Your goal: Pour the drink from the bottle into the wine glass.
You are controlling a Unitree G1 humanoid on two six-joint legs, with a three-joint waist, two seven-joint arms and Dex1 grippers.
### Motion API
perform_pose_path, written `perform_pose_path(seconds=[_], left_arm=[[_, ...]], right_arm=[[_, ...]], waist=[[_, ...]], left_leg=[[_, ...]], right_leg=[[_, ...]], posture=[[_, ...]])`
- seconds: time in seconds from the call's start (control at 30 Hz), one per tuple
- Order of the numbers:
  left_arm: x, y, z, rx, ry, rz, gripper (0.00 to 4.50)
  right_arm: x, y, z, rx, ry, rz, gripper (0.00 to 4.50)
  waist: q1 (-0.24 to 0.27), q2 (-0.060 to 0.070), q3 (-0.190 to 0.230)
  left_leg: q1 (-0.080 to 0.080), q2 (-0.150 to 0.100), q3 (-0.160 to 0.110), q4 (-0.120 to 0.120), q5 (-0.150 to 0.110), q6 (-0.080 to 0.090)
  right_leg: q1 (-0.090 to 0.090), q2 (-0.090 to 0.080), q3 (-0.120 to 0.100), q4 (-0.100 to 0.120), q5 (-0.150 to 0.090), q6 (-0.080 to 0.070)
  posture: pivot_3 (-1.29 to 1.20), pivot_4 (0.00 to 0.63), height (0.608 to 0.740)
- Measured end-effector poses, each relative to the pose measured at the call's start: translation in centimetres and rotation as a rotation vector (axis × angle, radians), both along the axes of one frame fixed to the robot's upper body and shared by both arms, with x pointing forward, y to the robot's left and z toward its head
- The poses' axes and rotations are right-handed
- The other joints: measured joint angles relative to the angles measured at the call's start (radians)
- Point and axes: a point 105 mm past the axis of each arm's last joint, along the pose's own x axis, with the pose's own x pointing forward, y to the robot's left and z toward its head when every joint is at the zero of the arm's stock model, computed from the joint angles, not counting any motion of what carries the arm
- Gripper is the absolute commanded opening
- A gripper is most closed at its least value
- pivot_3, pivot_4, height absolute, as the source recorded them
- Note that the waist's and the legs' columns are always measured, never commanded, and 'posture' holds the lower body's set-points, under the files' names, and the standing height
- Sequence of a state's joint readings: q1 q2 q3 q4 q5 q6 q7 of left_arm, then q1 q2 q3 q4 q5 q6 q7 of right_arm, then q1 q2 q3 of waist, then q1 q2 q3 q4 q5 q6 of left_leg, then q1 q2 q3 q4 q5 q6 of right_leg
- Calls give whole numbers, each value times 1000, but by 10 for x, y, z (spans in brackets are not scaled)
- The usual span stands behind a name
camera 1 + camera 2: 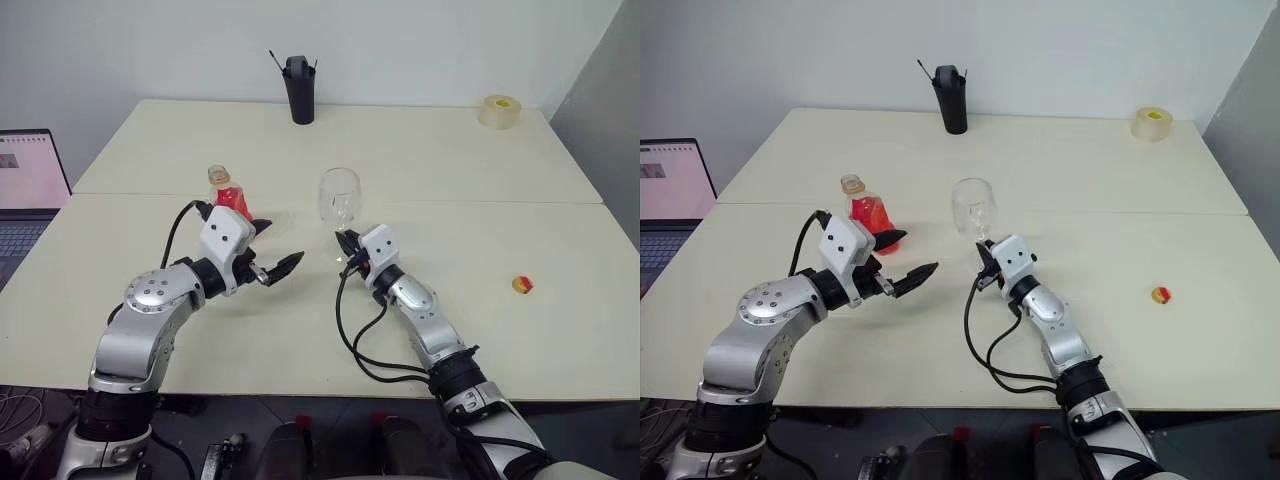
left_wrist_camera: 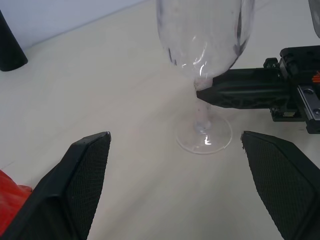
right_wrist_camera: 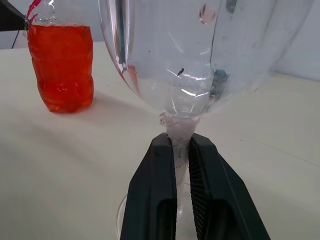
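The bottle [image 1: 228,195] stands upright on the table, mostly full of the red-orange drink [image 3: 61,70], with a tan top. The empty wine glass [image 1: 339,195] stands a little to its right. My right gripper [image 3: 181,145] is shut on the glass's stem just under the bowl, and the foot rests on the table. My left gripper [image 1: 280,245] is open between bottle and glass with nothing in its jaws. In the left wrist view the bottle [image 2: 10,195] lies outside one finger and the glass [image 2: 205,35] is straight ahead.
A black pen holder [image 1: 299,90] stands at the far middle of the table [image 1: 150,320] and a tape roll [image 1: 500,110] at the far right. A small red and yellow object [image 1: 522,285] lies to the right. An open laptop [image 1: 25,190] sits at the left edge.
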State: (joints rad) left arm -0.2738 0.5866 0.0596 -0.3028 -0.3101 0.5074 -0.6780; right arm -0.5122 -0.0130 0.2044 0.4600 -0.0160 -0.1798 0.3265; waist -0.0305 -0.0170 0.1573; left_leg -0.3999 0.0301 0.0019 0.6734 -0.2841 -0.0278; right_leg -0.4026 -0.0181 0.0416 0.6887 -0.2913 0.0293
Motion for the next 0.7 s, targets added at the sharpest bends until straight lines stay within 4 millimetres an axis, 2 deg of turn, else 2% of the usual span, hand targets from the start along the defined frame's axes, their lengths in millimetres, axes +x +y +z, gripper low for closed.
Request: perform_pose_path(seconds=[0.1,0.2,0.4,0.43,0.57,0.7], left_arm=[[0,0,0,0,-4,2,4500],[-1,2,-2,2,-2,12,4500],[-1,1,-3,3,-1,9,4500],[-1,1,-3,3,-2,9,4500],[-1,3,-4,4,1,12,4500],[0,17,-11,-2,19,60,4500]], right_arm=[[3,-2,0,-13,14,-7,1099],[4,-11,-26,-45,113,-36,2140],[5,-10,-26,-46,125,-33,4279],[5,-10,-25,-46,127,-31,4466],[2,-12,-25,-56,139,-15,4466],[-10,-22,-27,-90,161,20,4466]], waist=[[0,0,0],[-1,-1,0],[-2,-1,0],[-2,-1,0],[-2,-1,0],[-1,-1,0]], left_leg=[[0,0,0,0,0,0],[-2,0,1,0,0,0],[-1,0,1,-1,0,0],[-1,0,1,-1,0,0],[-1,0,1,-1,0,0],[-1,0,1,-2,0,0]], right_leg=[[0,0,0,0,0,0],[-2,0,1,0,0,0],[-2,0,1,0,0,0],[-2,0,1,0,0,0],[-2,0,1,0,0,0],[-2,0,1,-1,0,0]], posture=[[0,150,740],[0,150,740],[0,150,740],[0,150,740],[0,150,740],[0,150,740]])
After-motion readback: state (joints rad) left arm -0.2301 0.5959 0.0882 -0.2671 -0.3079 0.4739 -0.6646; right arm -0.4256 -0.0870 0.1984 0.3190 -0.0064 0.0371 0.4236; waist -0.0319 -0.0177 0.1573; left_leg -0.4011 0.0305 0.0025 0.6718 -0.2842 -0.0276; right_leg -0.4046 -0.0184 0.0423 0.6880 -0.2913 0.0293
